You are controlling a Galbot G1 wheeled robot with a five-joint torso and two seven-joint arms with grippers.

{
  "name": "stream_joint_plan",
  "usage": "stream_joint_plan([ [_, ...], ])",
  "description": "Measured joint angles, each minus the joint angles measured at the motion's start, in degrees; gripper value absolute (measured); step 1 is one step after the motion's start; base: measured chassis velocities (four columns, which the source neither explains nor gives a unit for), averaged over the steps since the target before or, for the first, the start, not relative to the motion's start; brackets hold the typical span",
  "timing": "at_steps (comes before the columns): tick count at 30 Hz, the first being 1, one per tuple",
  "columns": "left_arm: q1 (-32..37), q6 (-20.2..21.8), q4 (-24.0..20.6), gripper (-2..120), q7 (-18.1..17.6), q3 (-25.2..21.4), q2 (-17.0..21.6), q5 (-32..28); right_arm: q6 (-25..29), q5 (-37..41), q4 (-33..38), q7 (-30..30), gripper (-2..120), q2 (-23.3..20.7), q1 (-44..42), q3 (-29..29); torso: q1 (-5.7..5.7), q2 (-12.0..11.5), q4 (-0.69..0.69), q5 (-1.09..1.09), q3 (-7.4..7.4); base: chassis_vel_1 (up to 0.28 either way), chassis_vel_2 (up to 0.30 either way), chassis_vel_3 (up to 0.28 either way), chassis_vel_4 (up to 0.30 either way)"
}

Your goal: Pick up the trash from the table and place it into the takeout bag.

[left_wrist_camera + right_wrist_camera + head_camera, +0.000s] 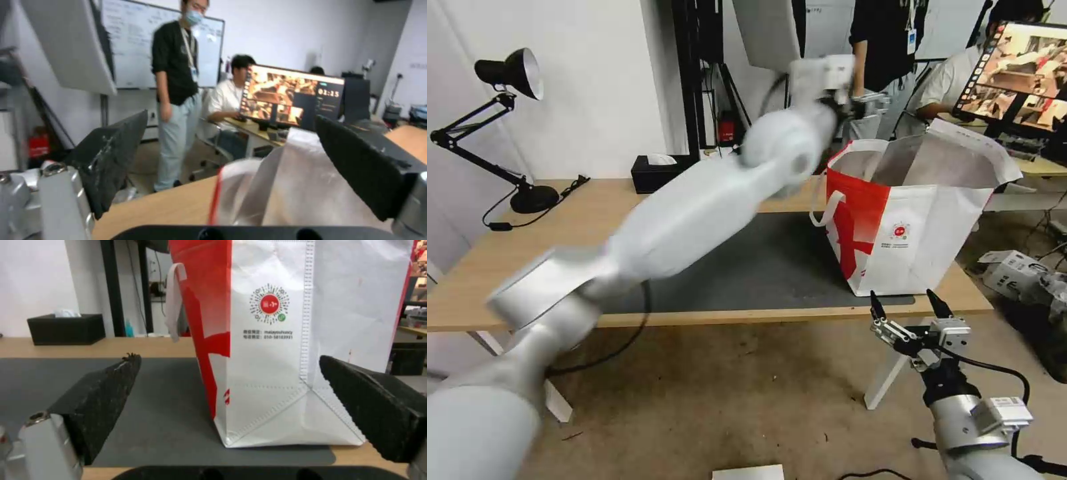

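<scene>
The left gripper (231,160) hangs above the far rim of the takeout bag (907,220), its jaws spread and holding nothing. The right gripper (910,308) waits low in front of the bag, off the near edge of the table (594,220), jaws likewise spread and bare. No trash lies on the mat (760,267) beside the bag, so the clearing looks finished or nearly so, though the bag's contents are hidden.
</scene>
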Motion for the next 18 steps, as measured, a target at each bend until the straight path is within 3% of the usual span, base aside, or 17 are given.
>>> stream_joint_plan([
  [2,7.5,-1.0,-6.9,100,0.1,-3.7,5.8,3.0,0.0,-0.5,0.0,0.0,100,0.0,0.2,-0.1,0.00,0.0,-0.01,0.00,0.00,0.000,0.000,0.000,0.000],
  [3,7.5,-1.0,-6.9,100,0.1,-3.7,5.8,3.0,0.0,-0.5,0.0,0.0,100,0.0,0.2,-0.1,0.00,0.0,-0.01,0.00,0.00,0.000,0.000,0.000,0.000],
  [5,26.0,-1.2,-17.9,100,3.0,-16.4,16.5,9.9,0.3,-1.7,0.0,-0.1,100,0.0,0.2,0.1,0.00,0.0,0.02,-0.02,0.00,0.000,0.000,0.000,0.000],
  [6,26.0,-1.2,-17.9,100,3.0,-16.4,16.5,9.9,0.3,-1.7,0.0,-0.1,100,0.0,0.2,0.1,0.00,0.0,0.02,-0.02,0.00,0.000,0.000,0.000,0.000],
  [8,37.9,-1.7,-23.1,100,4.7,-25.1,20.6,13.0,0.5,-1.9,0.4,-0.1,100,0.0,0.1,0.3,0.00,0.0,0.05,-0.04,0.00,0.000,0.000,0.000,0.000],
  [9,48.6,-2.7,-27.3,100,5.4,-32.7,23.0,15.4,0.5,-2.1,0.7,-0.1,100,0.2,0.1,0.4,-0.02,0.0,0.05,-0.03,-0.01,0.000,0.000,0.000,0.000],
  [10,48.6,-2.7,-27.3,100,5.4,-32.7,23.0,15.4,0.5,-2.1,0.7,-0.1,100,0.2,0.1,0.4,-0.02,0.0,0.05,-0.03,-0.01,0.000,0.000,0.000,0.000],
  [13,67.8,-3.8,-34.0,100,7.9,-47.8,22.4,20.8,0.5,-2.5,1.1,0.0,100,0.8,0.2,0.5,-0.02,0.0,0.00,0.03,-0.01,0.000,0.000,0.000,0.000],
  [14,67.8,-3.8,-34.0,100,7.9,-47.8,22.4,20.8,0.5,-2.5,1.1,0.0,100,0.8,0.2,0.5,-0.02,0.0,0.00,0.03,-0.01,0.000,0.000,0.000,0.000],
  [16,85.7,-5.8,-38.6,100,12.9,-58.4,14.3,29.7,0.5,-3.0,1.5,0.4,100,1.2,0.1,1.1,-0.01,0.0,0.01,0.02,-0.01,0.000,0.000,0.000,0.000],
  [17,85.7,-5.8,-38.6,100,12.9,-58.4,14.3,29.7,0.5,-3.0,1.5,0.4,100,1.2,0.1,1.1,-0.01,0.0,0.01,0.02,-0.01,0.000,0.000,0.000,0.000],
  [18,90.7,-7.0,-39.8,100,14.9,-60.4,10.4,32.9,0.4,-3.1,1.8,0.5,100,1.3,-0.1,1.5,-0.02,0.0,0.02,0.02,-0.01,0.000,0.000,0.000,0.000],
])
